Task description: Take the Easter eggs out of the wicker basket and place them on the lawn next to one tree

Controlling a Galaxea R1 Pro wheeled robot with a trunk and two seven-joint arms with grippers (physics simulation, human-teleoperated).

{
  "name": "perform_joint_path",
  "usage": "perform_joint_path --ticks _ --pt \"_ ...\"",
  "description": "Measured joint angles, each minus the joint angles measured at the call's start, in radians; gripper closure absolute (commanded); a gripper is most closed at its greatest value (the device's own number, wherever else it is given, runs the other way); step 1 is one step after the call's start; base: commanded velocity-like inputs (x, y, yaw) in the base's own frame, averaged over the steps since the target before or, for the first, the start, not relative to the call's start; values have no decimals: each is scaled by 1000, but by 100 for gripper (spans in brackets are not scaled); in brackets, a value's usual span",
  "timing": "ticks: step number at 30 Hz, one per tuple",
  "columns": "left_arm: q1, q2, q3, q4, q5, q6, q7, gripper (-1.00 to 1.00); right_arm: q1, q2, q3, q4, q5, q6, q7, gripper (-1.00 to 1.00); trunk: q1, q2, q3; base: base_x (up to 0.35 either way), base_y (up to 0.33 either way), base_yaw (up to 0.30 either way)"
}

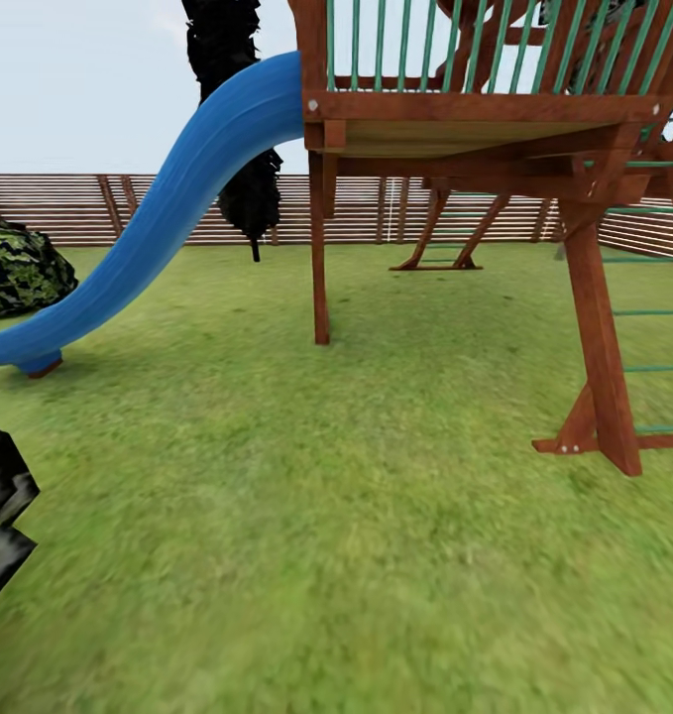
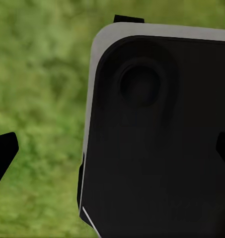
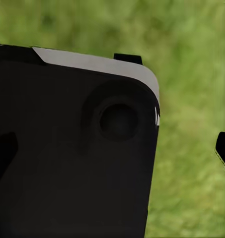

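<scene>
Robot's in transit here. Lawn (image 1: 336, 555) fills the lower frame, red-brown playset (image 1: 495, 119) upper right, blue slide (image 1: 168, 218) sweeping down to mid left, fence (image 1: 177, 208) behind. No eggs or basket around yet. Both wrist views show a dark body panel over grass; can't tell how either set of jaws stands. My guess: the eggs are light, smooth and roll-prone, so pinch across the widest middle.
</scene>
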Motion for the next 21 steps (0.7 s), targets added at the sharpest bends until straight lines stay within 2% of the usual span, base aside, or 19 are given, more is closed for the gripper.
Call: perform_joint_path --ticks 10,21 --pt "0 0 0 0 0 0 0 -100 0 -1 0 -1 -1 0 0 -100 0 0 0 324 0 17" --pt "0 0 0 0 0 0 0 -100 0 0 0 -1 -1 0 0 -100 0 0 0 324 0 249"
